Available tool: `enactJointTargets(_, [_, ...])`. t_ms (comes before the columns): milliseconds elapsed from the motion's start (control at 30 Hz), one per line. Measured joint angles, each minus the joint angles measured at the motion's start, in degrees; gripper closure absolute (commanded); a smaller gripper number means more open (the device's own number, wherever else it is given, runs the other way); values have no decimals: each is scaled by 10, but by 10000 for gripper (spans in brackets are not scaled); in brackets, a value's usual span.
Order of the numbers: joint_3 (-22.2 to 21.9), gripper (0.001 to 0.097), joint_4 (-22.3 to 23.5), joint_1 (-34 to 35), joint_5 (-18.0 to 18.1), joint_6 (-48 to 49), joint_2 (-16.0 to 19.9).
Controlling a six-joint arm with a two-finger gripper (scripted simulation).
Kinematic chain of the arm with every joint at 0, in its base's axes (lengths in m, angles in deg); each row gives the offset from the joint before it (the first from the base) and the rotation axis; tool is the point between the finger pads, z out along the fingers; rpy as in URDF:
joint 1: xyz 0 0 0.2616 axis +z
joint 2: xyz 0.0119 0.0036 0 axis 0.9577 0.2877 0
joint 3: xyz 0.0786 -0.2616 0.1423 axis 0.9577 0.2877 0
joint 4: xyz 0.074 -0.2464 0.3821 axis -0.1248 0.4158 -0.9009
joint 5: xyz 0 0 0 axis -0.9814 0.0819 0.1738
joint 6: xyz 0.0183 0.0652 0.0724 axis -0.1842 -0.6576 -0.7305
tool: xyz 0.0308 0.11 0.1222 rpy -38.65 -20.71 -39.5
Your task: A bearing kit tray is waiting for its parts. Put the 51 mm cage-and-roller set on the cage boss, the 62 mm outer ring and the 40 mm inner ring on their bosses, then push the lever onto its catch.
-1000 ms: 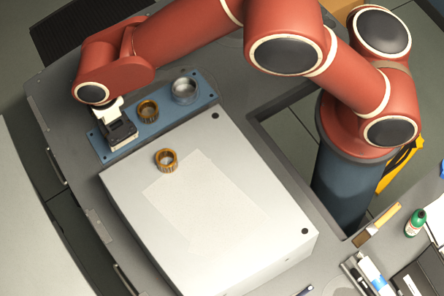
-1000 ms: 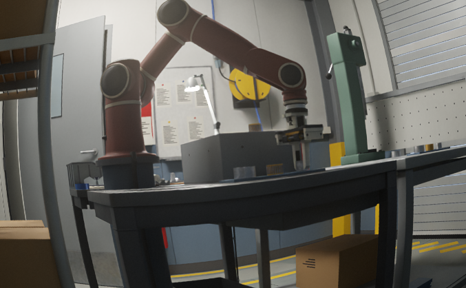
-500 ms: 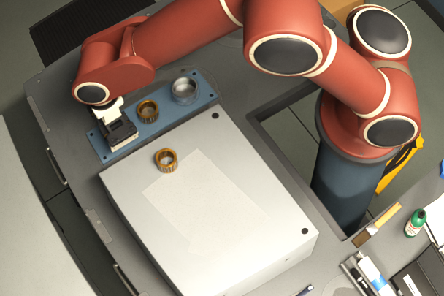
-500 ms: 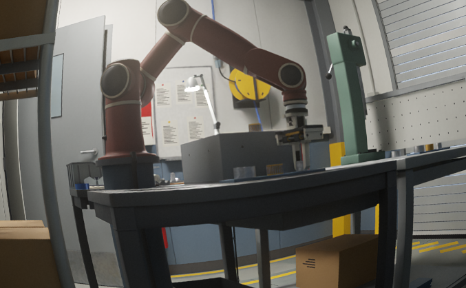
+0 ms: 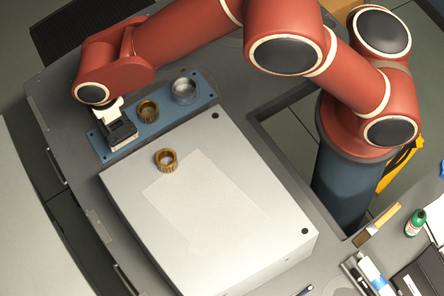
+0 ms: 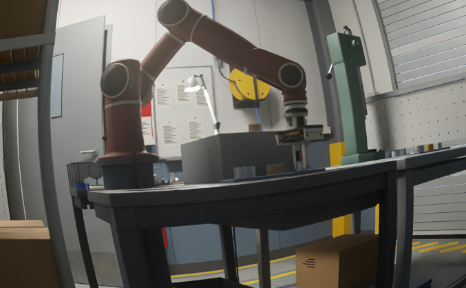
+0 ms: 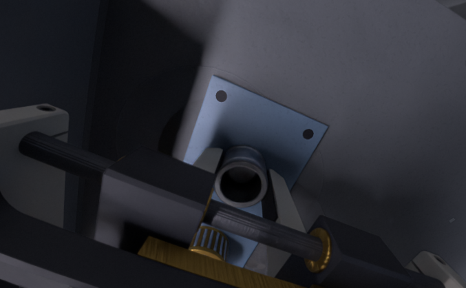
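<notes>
The blue kit tray (image 5: 153, 116) lies on the dark table, behind the grey box. My gripper (image 5: 118, 134) is down over the tray's left end and holds the small steel inner ring (image 7: 241, 181) between its fingers. A brass cage-and-roller set (image 5: 147, 110) sits on the tray's middle boss. The large steel outer ring (image 5: 184, 88) sits at the tray's right end. A second brass cage set (image 5: 166, 160) stands on top of the grey box, near its back edge. The lever is on the green press stand.
The large grey box (image 5: 208, 204) fills the table in front of the tray, with a sheet of paper (image 5: 204, 204) on top. A green press stand (image 6: 348, 96) rises beyond the tray. Small items lie on the bench at right (image 5: 414, 223).
</notes>
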Motion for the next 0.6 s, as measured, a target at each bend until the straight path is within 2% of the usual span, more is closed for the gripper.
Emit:
enactJointTargets(67, [0,961,0,0,0,0,0])
enactJointTargets(600, [0,641,0,0,0,0,0])
